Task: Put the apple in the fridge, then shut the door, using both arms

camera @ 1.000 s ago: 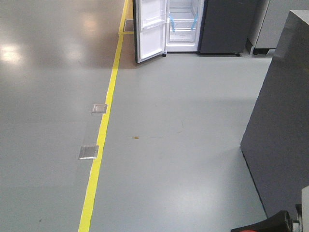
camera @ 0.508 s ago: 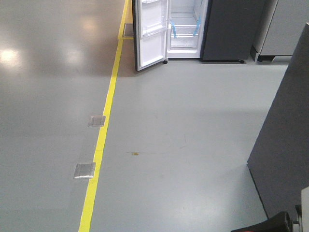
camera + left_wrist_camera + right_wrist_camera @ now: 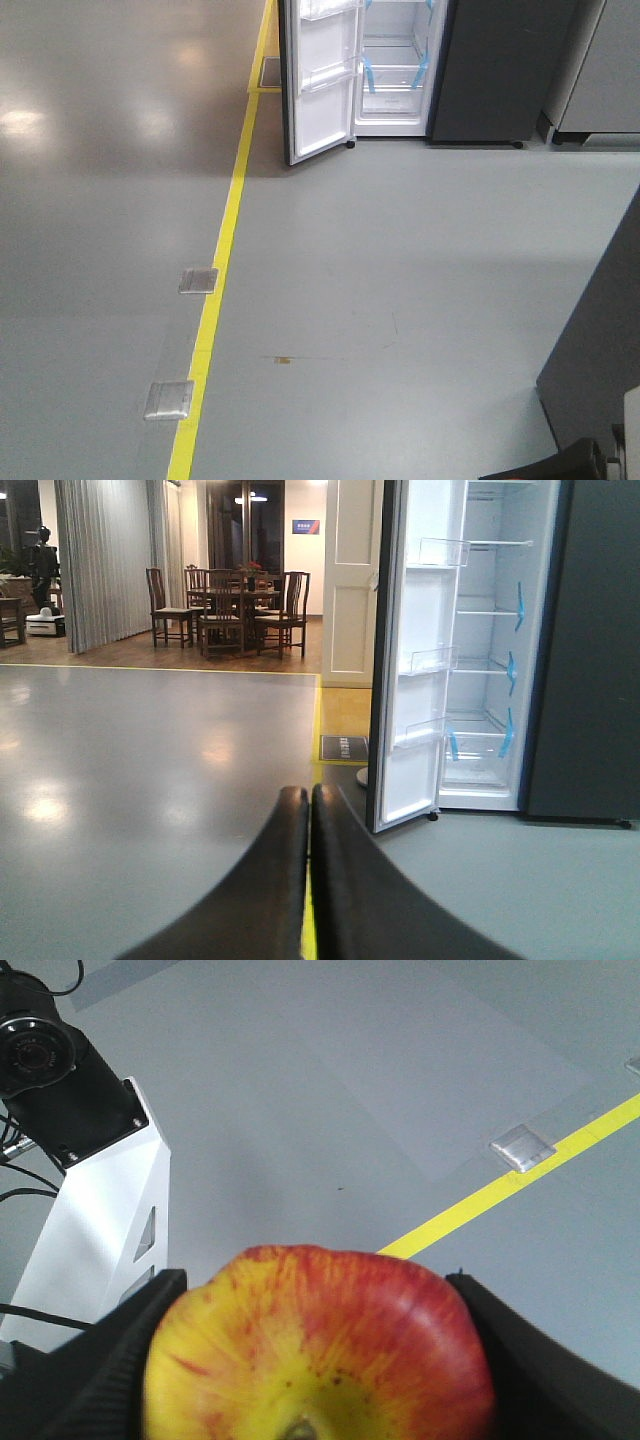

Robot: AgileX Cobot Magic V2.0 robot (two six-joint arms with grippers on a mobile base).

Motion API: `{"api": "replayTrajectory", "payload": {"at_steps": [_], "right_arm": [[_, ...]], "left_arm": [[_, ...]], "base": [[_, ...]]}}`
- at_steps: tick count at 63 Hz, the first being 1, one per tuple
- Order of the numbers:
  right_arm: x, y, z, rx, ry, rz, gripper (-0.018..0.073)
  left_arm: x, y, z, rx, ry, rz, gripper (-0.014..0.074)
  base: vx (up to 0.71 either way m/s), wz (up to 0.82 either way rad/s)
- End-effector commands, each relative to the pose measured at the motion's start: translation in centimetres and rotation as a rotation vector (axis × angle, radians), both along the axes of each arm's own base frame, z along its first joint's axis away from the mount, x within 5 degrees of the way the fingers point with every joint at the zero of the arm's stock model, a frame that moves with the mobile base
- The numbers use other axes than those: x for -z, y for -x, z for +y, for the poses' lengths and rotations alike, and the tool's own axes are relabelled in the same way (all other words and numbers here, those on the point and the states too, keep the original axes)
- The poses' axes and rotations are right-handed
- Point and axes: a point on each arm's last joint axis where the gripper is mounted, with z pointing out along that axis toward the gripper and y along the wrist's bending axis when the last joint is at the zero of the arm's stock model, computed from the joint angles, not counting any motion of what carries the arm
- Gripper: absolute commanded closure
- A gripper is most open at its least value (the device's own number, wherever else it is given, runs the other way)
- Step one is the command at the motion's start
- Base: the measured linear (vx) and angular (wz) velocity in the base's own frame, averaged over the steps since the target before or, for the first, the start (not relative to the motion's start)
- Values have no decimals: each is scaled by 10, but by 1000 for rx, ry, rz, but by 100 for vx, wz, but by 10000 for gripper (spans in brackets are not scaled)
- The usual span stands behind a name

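Observation:
The fridge point(image 3: 490, 70) stands at the far end of the floor, dark grey with a white interior point(image 3: 395, 70) and blue tape strips on its shelves. Its door point(image 3: 320, 80) is swung open to the left, white inside with clear bins. The fridge point(image 3: 480, 680) and the door point(image 3: 410, 680) also show in the left wrist view. My left gripper point(image 3: 308, 805) is shut and empty, pointing straight ahead. My right gripper point(image 3: 320, 1360) is shut on the apple point(image 3: 320, 1340), red and yellow, dimple facing the camera. A bit of a black arm point(image 3: 560, 465) shows at the bottom right.
A yellow floor line point(image 3: 225, 250) runs toward the fridge, with two metal floor plates point(image 3: 198, 280) beside it. A dark grey cabinet point(image 3: 600, 350) stands close on the right. A grey-and-white unit point(image 3: 600, 80) is right of the fridge. A dining table with chairs point(image 3: 240, 605) is far left.
The view has advanced toward the fridge, which now looks larger. The floor plates have slid down the frame and the grey cabinet on the right has moved toward the edge.

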Motion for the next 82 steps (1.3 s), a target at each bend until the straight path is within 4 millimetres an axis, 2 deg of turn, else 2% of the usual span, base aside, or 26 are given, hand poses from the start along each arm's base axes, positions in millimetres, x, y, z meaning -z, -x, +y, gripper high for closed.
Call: {"api": "replayTrajectory", "payload": {"at_steps": [1, 82], "right_arm": [[-13, -2, 2, 21, -67, -31, 253], [-13, -2, 2, 22, -67, -30, 253]], "left_arm": [[0, 1, 0, -3, 4, -69, 603], [0, 1, 0, -3, 4, -69, 603]], "base": [[33, 3], [34, 0]]}}
